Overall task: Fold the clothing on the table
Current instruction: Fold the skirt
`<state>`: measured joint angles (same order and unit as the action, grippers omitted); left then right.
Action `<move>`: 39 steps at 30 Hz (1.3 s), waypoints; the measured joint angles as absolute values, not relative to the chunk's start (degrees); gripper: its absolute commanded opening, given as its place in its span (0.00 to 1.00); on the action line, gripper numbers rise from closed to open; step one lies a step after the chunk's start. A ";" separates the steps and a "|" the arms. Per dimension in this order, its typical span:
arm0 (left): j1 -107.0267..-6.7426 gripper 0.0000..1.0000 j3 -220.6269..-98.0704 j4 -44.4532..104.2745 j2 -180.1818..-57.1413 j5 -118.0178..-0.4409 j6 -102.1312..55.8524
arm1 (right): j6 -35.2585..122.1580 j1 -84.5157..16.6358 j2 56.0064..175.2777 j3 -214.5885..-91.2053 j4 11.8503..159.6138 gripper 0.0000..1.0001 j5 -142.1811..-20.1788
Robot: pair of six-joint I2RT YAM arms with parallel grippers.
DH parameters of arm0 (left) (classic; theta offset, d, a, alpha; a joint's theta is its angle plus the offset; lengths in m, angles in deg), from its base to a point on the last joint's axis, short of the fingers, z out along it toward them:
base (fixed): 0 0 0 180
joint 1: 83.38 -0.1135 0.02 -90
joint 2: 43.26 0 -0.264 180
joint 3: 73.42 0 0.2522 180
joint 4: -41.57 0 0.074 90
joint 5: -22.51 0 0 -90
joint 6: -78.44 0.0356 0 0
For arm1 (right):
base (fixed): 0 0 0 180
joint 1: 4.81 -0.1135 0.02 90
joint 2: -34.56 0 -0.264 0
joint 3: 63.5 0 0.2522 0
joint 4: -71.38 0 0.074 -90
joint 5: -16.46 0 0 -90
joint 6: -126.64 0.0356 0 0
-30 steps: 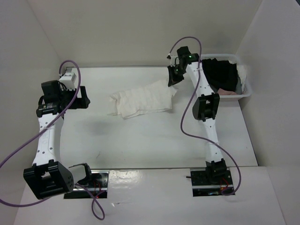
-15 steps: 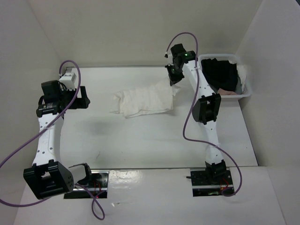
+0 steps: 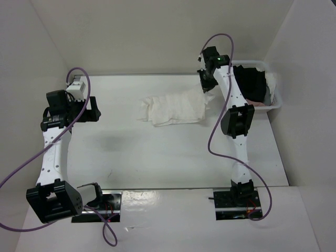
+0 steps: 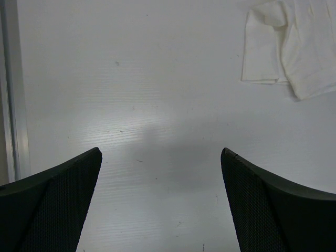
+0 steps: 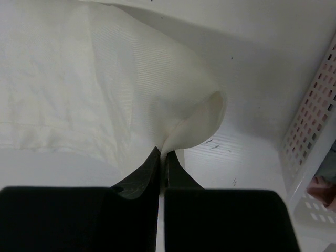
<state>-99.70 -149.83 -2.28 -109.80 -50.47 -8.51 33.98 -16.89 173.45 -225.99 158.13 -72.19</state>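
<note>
The white clothing (image 3: 176, 107) lies crumpled on the table (image 3: 157, 152) at the far middle, toward the right. My right gripper (image 3: 206, 88) is shut on its right edge, lifting a fold of the fabric (image 5: 157, 94) pinched between the black fingers (image 5: 142, 173). At the table's left side hangs my left gripper (image 3: 93, 110), wide open, with only bare tabletop between its fingers (image 4: 262, 199). A corner of the clothing (image 4: 294, 47) shows at the upper right of the left wrist view.
A white plastic bin (image 3: 273, 100) holding a black garment (image 3: 249, 84) and a pink cloth stands at the far right, close to my right arm; its perforated wall (image 5: 315, 126) shows in the right wrist view. A grey rail (image 4: 13, 94) runs along the table's left edge.
My right gripper has moved right toward the bin, dragging the clothing with it across the table. The left arm has stayed still.
</note>
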 measured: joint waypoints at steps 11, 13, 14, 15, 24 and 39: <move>-99.70 1.00 -149.83 -2.24 -109.80 -50.50 -8.51 | 33.80 -16.56 173.78 -240.52 158.67 0.00 -89.35; -99.70 1.00 -149.83 -2.26 -109.82 -50.52 -8.51 | 33.67 -17.39 173.78 -245.24 158.28 0.00 -93.83; -99.70 1.00 -149.83 -2.24 -109.82 -50.52 -8.51 | 33.56 -18.03 173.78 -247.23 157.80 0.00 -96.19; -99.70 1.00 -149.83 -2.26 -109.82 -50.56 -8.51 | 33.59 -18.77 173.82 -248.92 157.32 0.01 -98.55; -99.70 1.00 -149.83 -2.24 -111.70 -50.69 -8.51 | 33.45 -24.47 181.76 -254.31 150.59 0.00 -118.29; -99.70 1.00 -149.83 -2.24 -113.12 -49.54 -7.29 | 27.71 -38.83 204.29 -254.14 151.68 0.59 -116.32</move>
<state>-99.70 -149.83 -2.24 -113.12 -49.54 -7.29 27.71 -38.83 204.29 -254.14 151.68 -116.32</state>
